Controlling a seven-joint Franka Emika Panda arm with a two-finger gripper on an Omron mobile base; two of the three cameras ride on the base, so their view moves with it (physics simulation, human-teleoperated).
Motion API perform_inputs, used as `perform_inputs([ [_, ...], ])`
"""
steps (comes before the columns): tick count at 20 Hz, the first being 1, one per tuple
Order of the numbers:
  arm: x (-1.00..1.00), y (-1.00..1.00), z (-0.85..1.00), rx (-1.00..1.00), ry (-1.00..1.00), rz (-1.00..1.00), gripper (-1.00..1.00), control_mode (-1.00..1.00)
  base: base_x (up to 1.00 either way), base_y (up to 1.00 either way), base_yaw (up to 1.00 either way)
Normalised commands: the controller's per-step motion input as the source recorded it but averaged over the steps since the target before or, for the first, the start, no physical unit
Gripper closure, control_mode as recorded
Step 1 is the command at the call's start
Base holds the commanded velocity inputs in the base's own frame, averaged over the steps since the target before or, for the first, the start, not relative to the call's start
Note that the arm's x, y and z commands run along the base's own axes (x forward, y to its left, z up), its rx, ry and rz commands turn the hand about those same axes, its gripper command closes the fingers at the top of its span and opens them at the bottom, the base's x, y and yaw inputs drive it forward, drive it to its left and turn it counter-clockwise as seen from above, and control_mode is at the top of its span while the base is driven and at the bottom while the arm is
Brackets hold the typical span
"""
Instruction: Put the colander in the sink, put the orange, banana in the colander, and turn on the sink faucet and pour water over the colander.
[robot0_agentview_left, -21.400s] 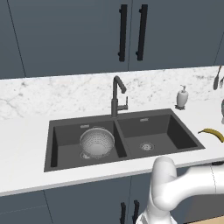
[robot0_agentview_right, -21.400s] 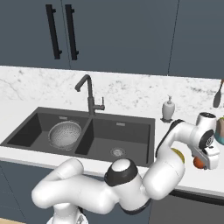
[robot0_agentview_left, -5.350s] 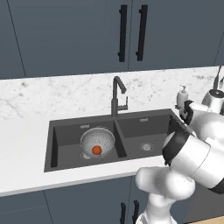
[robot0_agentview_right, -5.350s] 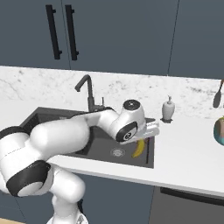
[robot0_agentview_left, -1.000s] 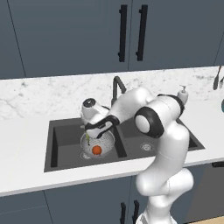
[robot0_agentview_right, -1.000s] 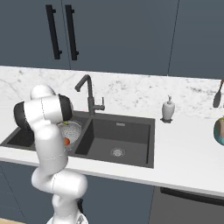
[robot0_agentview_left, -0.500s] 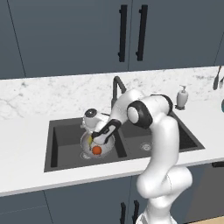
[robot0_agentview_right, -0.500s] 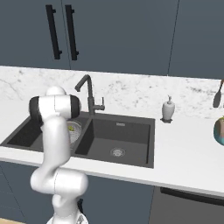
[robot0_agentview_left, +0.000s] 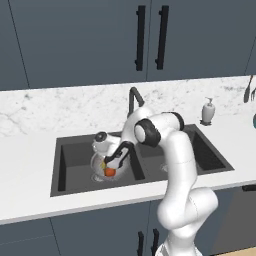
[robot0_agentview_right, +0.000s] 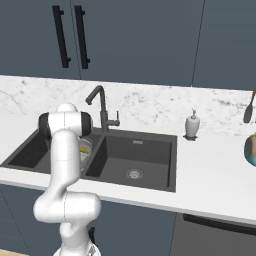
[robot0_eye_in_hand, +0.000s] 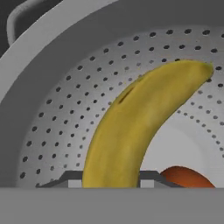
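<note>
Marble counter, sink (robot0_agentview_left: 75, 150) left basin | our gripper (robot0_agentview_left: 114, 162) clamps banana (robot0_eye_in_hand: 131, 131) inside colander (robot0_eye_in_hand: 52, 113), above orange (robot0_eye_in_hand: 186, 177) | releasing now, banana settles inside the colander.

Yellow banana (robot0_eye_in_hand: 131, 131), silver dotted colander (robot0_eye_in_hand: 52, 113)

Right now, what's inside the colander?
The colander holds a banana, pinched between the hand's fingers, and an orange low down. The banana and hand cover most of the orange and part of the colander's bottom.
</note>
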Motion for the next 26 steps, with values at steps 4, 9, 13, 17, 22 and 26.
perform_inputs([
  [4, 0.00, 0.00, -0.44, 0.00, -0.03, 0.00, 1.00, -1.00, 0.00, 0.00, 0.00],
  [9, -0.22, -0.14, -0.17, 0.02, -0.14, 0.00, -1.00, -1.00, 0.00, 0.00, 0.00],
  [13, -0.44, -0.08, 0.00, 0.02, -0.20, 0.00, -1.00, -1.00, 0.00, 0.00, 0.00],
  [17, -0.29, 0.00, 0.00, 0.00, -0.11, 0.00, -1.00, -1.00, 0.00, 0.00, 0.00],
  [22, -0.49, 0.02, 0.42, 0.00, -0.13, 0.00, -1.00, -1.00, 0.00, 0.00, 0.00],
  [26, -0.48, 0.24, 0.87, 0.00, -0.05, 0.00, -1.00, -1.00, 0.00, 0.00, 0.00],
])
